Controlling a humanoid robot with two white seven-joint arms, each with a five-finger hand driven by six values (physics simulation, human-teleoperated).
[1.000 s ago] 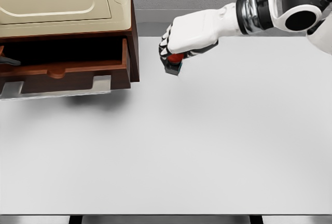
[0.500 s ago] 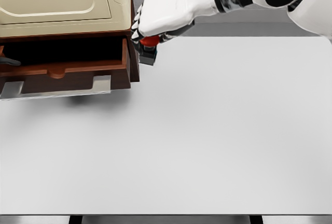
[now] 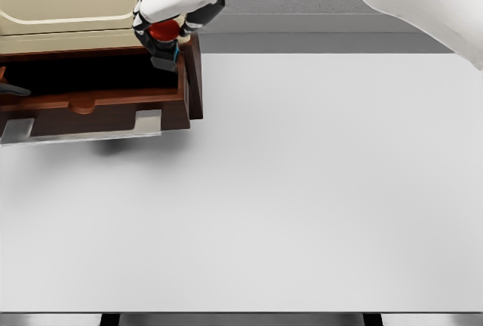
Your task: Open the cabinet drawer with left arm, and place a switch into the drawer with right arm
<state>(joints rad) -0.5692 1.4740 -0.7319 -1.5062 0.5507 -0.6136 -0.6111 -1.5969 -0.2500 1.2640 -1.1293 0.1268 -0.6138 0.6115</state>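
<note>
White tabletop (image 3: 302,205) fills most of the head view, with a grey wall behind it and a wooden cabinet (image 3: 90,9) standing at the far left corner. The cabinet's drawer (image 3: 98,103) is already pulled out toward the robot, its dark cavity open from above and a pale handle bar running along its front.

The right hand (image 3: 170,5) reaches in from the upper right, its arm crossing the top of the picture. Its fingers are curled tight around the switch (image 3: 164,39), a small dark block with a red button showing between the fingers; the block's lower end hangs below the hand.

The switch is carried in the air at the drawer's right-hand end, just inside the drawer's right edge and over the open cavity. The open cavity stretches away to the left of the hand, its long axis running left to right across the view. So the coming move probably calls for a little more travel leftward and then downward, so that the switch is well clear of the side wall before release.

A dark fingertip at the far left edge, inside the drawer opening, may belong to the left hand (image 3: 11,88); too little of it shows to tell its state.
</note>
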